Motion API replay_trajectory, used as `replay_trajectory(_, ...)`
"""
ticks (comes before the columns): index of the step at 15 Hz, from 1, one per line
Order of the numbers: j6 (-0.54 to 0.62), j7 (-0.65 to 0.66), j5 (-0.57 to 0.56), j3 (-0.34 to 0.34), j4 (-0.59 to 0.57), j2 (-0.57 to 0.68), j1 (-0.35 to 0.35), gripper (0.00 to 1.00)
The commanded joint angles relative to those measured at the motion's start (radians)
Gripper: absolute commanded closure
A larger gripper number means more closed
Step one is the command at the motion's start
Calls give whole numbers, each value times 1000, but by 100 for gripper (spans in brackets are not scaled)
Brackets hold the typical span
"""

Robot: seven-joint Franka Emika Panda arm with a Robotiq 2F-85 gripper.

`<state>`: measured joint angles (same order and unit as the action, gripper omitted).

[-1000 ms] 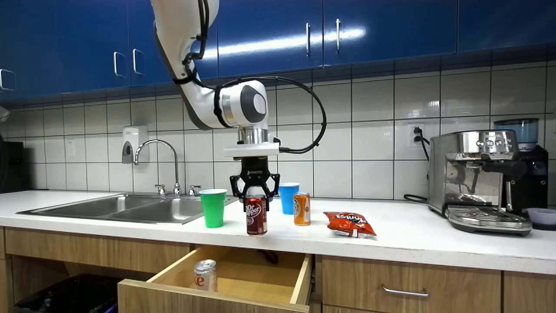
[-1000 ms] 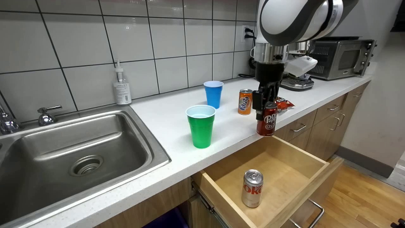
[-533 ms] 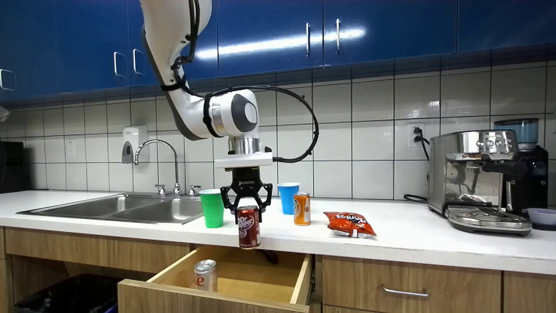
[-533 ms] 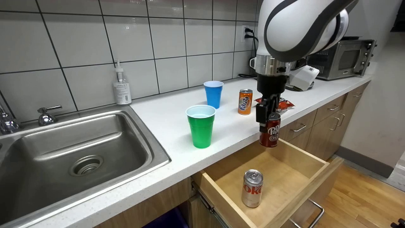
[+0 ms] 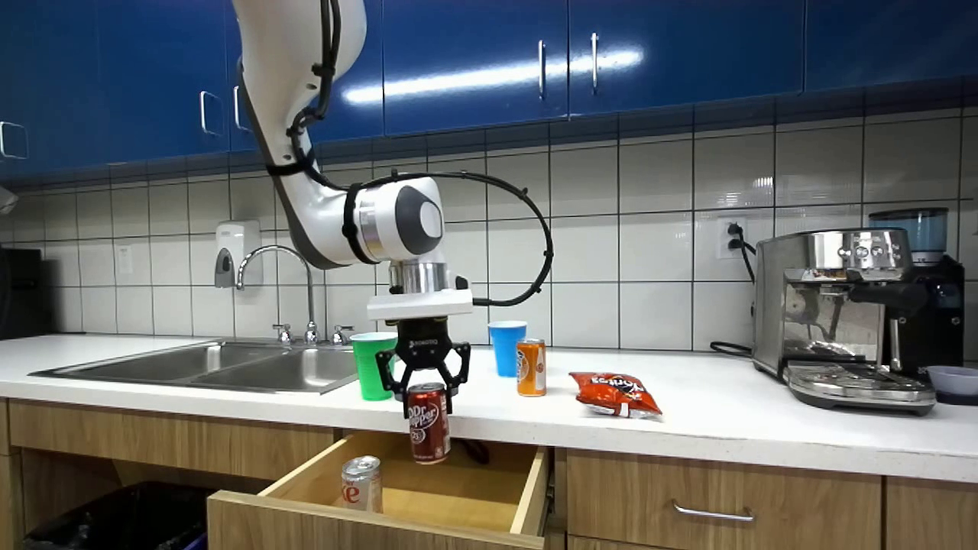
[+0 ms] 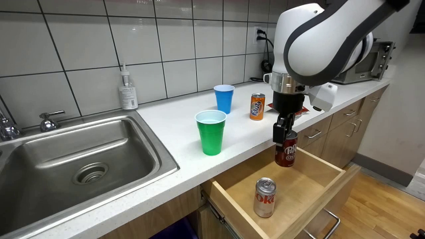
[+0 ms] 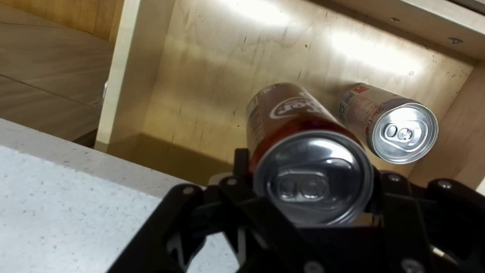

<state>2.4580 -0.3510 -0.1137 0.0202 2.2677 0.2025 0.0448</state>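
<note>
So far with the red can [image 5: 430, 437]: it looks gripped, off the counter [image 6: 172, 129] and over the pulled-out drawer [image 6: 298, 186].
Left with the red can: setting down and letting go, by the look of it — it seems to touch neither drawer nor counter, only the gripper [image 5: 428, 412].
Gripper: clamped on the red can, one finger [image 7: 241, 163] to each side.
Red can's place: between the fingertips, nearly upright with a slight lean; its lid end sits up among the fingers, its lower half sticks out below them.
Drawer: the red can hangs above its floor — whether the base is below the rim, I cannot tell.
Silver can [image 6: 264, 199]: standing on the drawer floor, near the red can and lower.
Counter: green cup [image 6: 212, 136], blue cup [image 6: 224, 99], orange can [image 6: 257, 109] and chip bag [image 5: 615, 391].
</note>
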Motion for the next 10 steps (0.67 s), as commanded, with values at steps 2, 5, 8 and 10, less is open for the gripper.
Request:
replay_trajectory(2, 63, -15, -21, -9, 55, -22, 3, 62)
replay_trajectory(5, 104, -36, -8, -18, 70, -7, 7, 62)
replay_trajectory(8, 150, -62, 2, -27, 85, 10, 12, 62)
replay_trajectory(10, 182, -71, 2, -29, 93, 22, 16, 62)
